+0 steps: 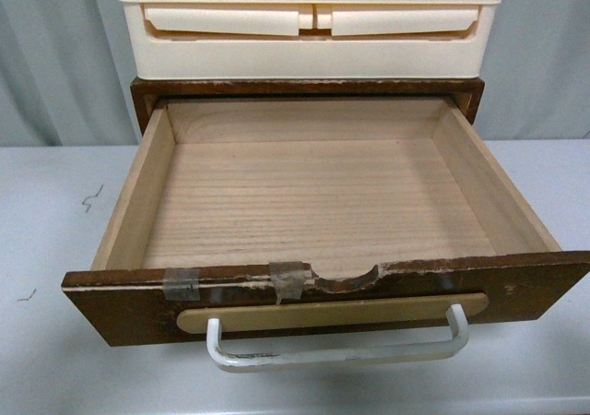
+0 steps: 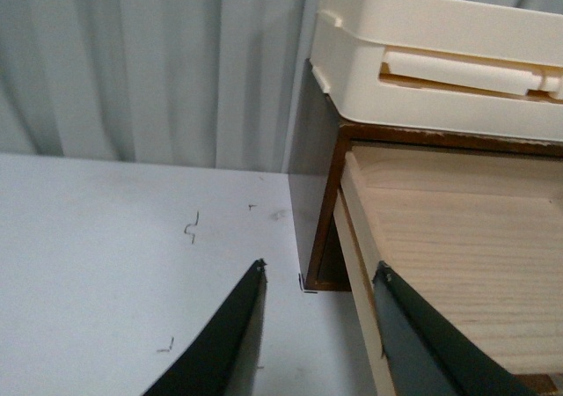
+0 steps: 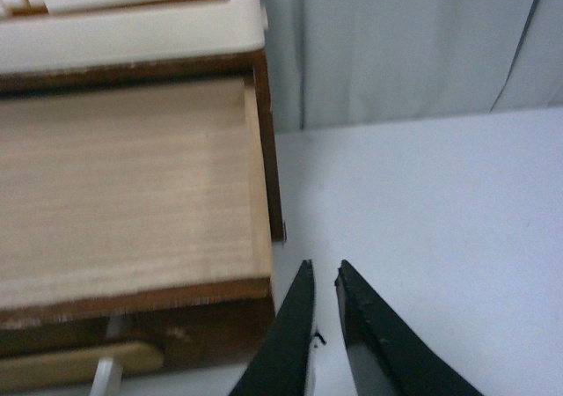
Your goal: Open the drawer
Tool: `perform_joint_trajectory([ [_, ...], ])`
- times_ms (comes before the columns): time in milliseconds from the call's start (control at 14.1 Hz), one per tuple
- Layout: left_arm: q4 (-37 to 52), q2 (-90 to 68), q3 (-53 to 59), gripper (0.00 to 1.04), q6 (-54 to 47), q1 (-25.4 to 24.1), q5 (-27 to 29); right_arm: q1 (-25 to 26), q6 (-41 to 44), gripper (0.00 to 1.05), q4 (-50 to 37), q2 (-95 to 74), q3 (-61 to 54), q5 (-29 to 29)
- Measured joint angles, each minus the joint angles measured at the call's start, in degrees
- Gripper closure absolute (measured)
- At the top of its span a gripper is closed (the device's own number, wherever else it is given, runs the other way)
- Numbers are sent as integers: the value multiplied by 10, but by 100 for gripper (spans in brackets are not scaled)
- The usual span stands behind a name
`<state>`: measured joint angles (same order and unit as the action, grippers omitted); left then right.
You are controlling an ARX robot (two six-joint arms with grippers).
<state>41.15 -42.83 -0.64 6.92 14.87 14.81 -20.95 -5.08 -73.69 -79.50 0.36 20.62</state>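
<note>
The dark brown wooden drawer (image 1: pixel 516 286) stands pulled far out of its case in the front view. Its pale wood interior (image 1: pixel 313 203) holds nothing. Its white bar handle (image 1: pixel 336 352) hangs on a tan plate under the chipped, taped top edge with a half-round notch. Neither gripper shows in the front view. My left gripper (image 2: pixel 318 269) is open and empty, its jaws clear of the drawer. My right gripper (image 3: pixel 323 269) is slightly open and empty, over the table just beside the drawer's front corner (image 3: pixel 255 312).
Cream plastic drawers (image 1: pixel 313 28) sit on top of the brown case (image 1: pixel 304 88). The white table (image 1: pixel 46 249) spreads on both sides, with small dark marks (image 1: pixel 90 198) on the left. Grey curtain hangs behind.
</note>
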Motion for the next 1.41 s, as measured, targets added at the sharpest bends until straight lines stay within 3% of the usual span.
perform_joint_trajectory([
  [71,-103,112,1,103,-56,-56,-52,75,43,103,156,223,-1,-70],
  [212,-172,187,1,103,-59,-97,-98,118,47,103,311,389,-1,-114],
  [283,-195,212,1,103,-59,-146,-141,132,47,103,361,437,-1,-127],
  [354,-214,231,1,103,-59,-152,-141,143,47,103,405,479,1,-135],
  [566,-223,243,1,103,-59,-150,-148,151,47,103,450,508,2,-147],
  [778,-237,253,1,103,-59,-147,-148,190,49,103,486,544,2,-190],
  [990,-250,267,1,103,-59,-148,-148,214,49,103,510,572,2,-196],
  [1414,-313,330,1,103,-59,-148,-148,210,49,103,600,659,2,-205],
])
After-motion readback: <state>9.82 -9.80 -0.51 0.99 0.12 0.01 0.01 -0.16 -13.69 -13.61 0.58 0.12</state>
